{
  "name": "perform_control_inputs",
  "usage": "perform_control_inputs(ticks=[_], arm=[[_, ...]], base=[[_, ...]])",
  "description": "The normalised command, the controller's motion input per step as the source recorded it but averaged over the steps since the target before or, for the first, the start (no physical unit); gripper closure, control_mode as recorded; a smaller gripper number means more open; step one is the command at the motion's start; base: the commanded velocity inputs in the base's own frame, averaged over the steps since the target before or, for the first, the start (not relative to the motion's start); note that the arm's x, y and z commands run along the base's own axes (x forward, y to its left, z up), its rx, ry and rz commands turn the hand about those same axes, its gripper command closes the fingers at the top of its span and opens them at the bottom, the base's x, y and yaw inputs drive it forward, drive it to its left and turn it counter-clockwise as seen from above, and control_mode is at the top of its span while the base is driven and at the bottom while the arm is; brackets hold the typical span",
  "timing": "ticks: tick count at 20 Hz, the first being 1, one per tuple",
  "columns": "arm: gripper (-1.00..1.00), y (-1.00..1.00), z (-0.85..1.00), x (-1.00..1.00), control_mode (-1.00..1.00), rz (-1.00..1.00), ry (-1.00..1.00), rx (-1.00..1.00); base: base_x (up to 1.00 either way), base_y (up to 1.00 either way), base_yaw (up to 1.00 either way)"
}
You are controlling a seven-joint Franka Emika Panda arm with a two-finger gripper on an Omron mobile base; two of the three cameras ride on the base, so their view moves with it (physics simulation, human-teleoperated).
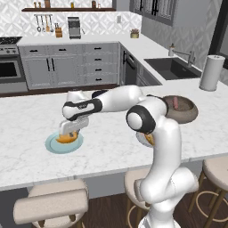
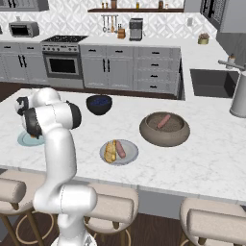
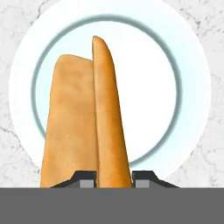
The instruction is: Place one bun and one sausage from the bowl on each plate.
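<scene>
Bun [image 3: 94, 122] between closed fingers [image 3: 87, 179] over pale blue plate [image 3: 192, 87], seemingly touching.

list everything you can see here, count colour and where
bun: 2, golden; one clamped in the end effector over the pale blue plate, the other on the grey plate
sausage: 2, reddish; one in the brown bowl, one on the grey plate beside the bun
pale blue plate: 1, left part of the island
grey plate: 1, island front, in front of the brown bowl
brown bowl: 1, right of centre on the island
dark bowl: 1, blue-black, far side of the island
paper towel roll: 1, white, by the sink
stools: beige, under the island edge
end effector: 1, dark tips, shut on the bun
</scene>
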Motion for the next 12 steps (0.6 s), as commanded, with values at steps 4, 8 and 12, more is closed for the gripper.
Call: perform_control_inputs(ticks=[4,8,12], arm=[[-1.0,0.02,-0.33,0.01,-1.0,0.0,0.0,0.0],[-1.0,-0.06,-0.15,-0.29,-1.0,0.0,0.0,0.0],[-1.0,-0.13,0.19,-0.36,-1.0,-0.02,-0.05,0.02]], base=[[0.0,0.0,0.0],[0.0,0.0,0.0],[0.0,0.0,0.0]])
